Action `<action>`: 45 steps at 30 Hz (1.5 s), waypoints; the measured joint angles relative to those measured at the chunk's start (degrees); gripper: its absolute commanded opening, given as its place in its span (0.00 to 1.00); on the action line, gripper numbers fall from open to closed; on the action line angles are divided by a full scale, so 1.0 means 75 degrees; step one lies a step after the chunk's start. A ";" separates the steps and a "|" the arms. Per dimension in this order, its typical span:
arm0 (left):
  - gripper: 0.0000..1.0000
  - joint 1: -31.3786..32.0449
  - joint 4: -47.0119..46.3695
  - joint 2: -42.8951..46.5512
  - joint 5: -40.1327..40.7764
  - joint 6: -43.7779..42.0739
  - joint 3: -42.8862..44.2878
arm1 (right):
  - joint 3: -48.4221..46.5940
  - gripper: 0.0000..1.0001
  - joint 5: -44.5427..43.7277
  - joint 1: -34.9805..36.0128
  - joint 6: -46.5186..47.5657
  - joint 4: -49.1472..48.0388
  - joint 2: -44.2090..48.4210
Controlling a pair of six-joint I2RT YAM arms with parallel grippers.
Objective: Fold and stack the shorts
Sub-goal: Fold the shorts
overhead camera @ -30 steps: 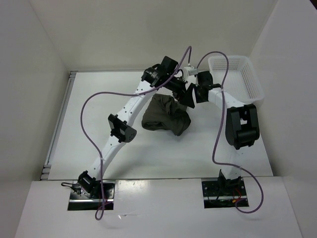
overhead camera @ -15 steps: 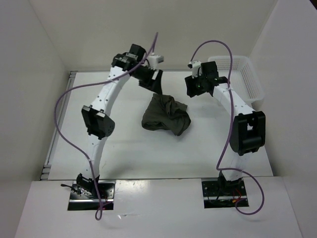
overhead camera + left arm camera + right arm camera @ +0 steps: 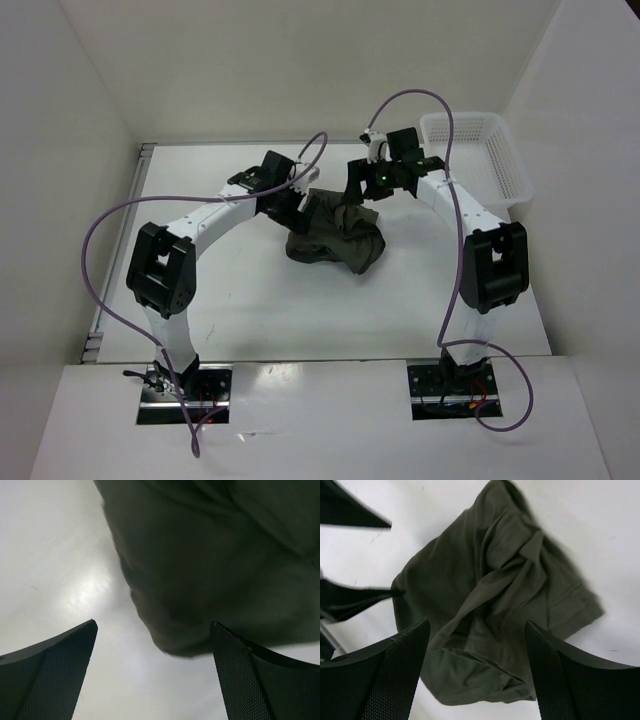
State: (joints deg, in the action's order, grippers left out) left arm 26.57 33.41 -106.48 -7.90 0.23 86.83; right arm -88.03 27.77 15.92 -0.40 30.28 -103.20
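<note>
Left gripper (image 3: 154, 624): wide open, holding nothing, low over the white table (image 3: 250, 300), at the left edge of the shorts (image 3: 200, 555). Between its two dark fingers (image 3: 55, 665), only bare table and the rounded border of the cloth. In the right wrist view, one finger tip reaching this same border; impossible to tell whether touching.

Right gripper (image 3: 477, 624): also spread open and empty, above the far right part of the shorts (image 3: 490, 595), pointing down to them, not in contact.

Shorts (image 3: 335, 238): dark olive-green, released, lying crumpled on the table near the middle, between both grippers, with many folds and wrinkles and one hemmed leg opening toward the near side.

Further to the far right corner, well apart from the cloth: white mesh basket (image 3: 480, 160).
</note>
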 measured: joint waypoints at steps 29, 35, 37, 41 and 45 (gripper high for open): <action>0.15 0.0487 -0.0903 -0.0210 -0.0192 0.0006 -0.1513 | 0.0428 0.00 -0.1851 0.0793 -0.0385 -0.0044 -0.0953; 0.14 0.0562 -0.1288 0.0111 0.0067 0.0015 -0.2049 | -0.0271 0.00 -0.2667 0.0627 -0.0219 -0.0154 -0.1568; 0.14 0.0685 -0.1419 0.0233 0.0262 0.0012 -0.2235 | -0.0673 0.00 -0.2952 0.0522 -0.0160 -0.0230 -0.1833; 0.14 0.0909 -0.1667 0.0326 0.0580 0.0003 -0.2425 | -0.1291 0.00 -0.3348 0.0460 -0.0111 -0.0335 -0.2267; 0.16 0.0965 -0.1781 0.0335 0.0676 0.0003 -0.2483 | -0.1346 0.33 -0.3867 0.0539 -0.0009 -0.0478 -0.2480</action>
State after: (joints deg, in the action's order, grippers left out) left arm 33.80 20.05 -103.96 -2.83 0.25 68.20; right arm -98.13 -1.23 19.97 -0.47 26.70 -121.80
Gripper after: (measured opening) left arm 0.249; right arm 0.204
